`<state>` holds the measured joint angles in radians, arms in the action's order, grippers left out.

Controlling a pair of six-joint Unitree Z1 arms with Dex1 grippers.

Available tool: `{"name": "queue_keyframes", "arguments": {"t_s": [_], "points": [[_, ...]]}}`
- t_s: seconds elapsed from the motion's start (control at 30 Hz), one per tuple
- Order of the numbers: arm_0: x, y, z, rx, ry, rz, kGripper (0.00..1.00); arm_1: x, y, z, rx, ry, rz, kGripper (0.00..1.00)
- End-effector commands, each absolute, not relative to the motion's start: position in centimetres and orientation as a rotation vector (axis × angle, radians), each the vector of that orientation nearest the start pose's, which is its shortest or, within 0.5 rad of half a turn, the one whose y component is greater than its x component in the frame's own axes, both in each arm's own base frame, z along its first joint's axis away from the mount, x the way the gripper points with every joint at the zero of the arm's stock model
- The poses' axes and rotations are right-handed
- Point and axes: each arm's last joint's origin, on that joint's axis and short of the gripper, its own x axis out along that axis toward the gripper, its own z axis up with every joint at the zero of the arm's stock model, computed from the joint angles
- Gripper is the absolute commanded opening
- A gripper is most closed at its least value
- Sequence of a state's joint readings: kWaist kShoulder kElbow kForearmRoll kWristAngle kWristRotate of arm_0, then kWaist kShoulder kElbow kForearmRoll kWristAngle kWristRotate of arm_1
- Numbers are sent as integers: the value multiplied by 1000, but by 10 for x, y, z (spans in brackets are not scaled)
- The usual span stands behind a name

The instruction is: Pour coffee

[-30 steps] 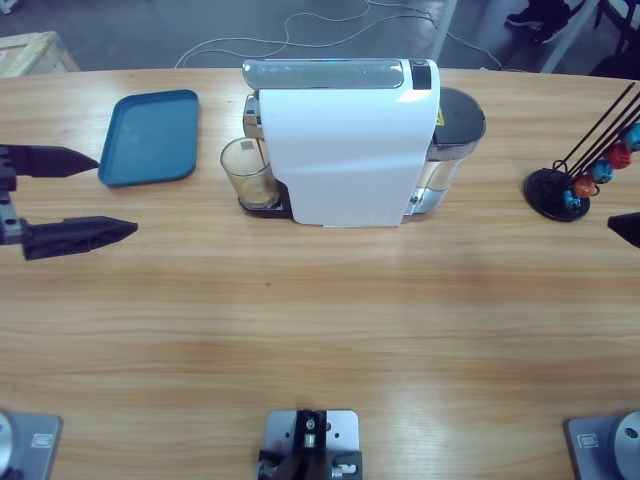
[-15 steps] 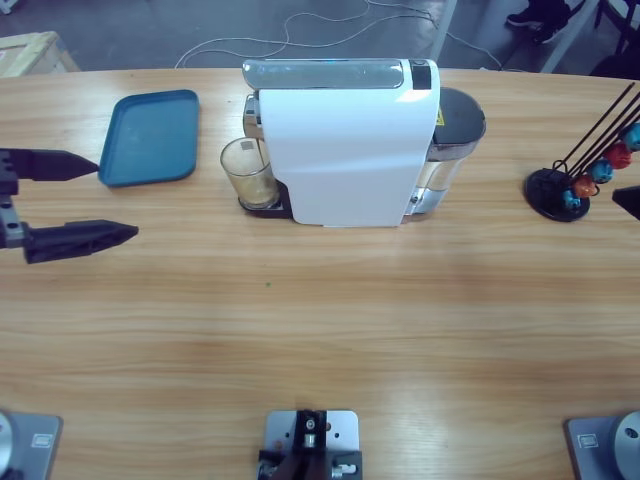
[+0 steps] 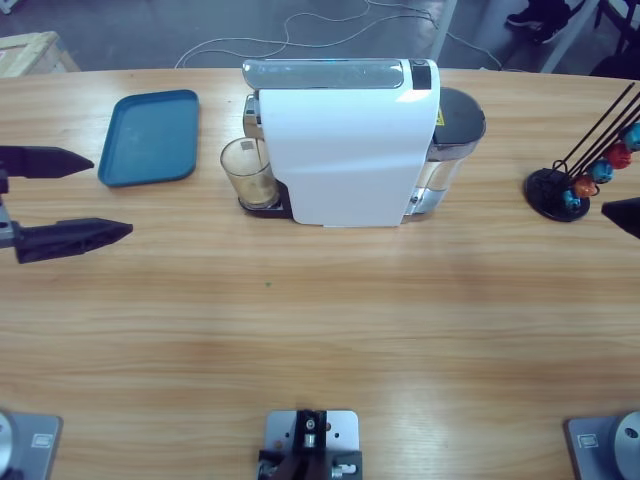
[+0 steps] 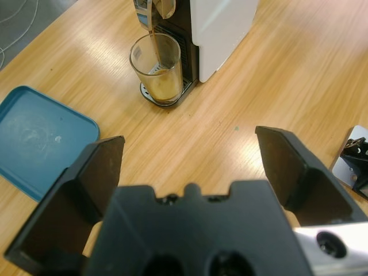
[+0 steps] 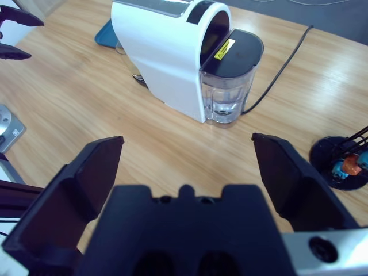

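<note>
Your left gripper (image 3: 80, 195) is nearer: jaws spread wide, empty, at the table's left edge, w/ the glass tumbler (image 3: 248, 174) straight ahead of it, upright under the coffee machine (image 3: 345, 140) spout. Coffee (image 4: 161, 86) sits in the tumbler's bottom. Right gripper (image 5: 187, 167) also spread, empty, well apart beyond the machine.

A clear glass tumbler (image 3: 249, 172) is set at the left end of the white coffee machine (image 3: 348, 145); a blue rectangular tray (image 3: 151, 137) lies further left, a black capsule rack (image 3: 580, 175) far right.
</note>
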<state>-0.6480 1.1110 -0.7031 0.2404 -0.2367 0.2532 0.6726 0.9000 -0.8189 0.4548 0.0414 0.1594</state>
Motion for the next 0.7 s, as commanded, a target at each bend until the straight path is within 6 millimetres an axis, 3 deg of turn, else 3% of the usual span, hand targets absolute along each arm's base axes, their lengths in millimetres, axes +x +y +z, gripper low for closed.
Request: {"name": "queue_keyframes", "arguments": {"t_s": [0.03, 0.7], "points": [[111, -101, 304, 371, 558, -951, 1000, 79, 67, 346, -36, 587, 674, 1000], [112, -102, 303, 367, 558, -949, 1000, 78, 67, 335, -46, 618, 669, 1000]]}}
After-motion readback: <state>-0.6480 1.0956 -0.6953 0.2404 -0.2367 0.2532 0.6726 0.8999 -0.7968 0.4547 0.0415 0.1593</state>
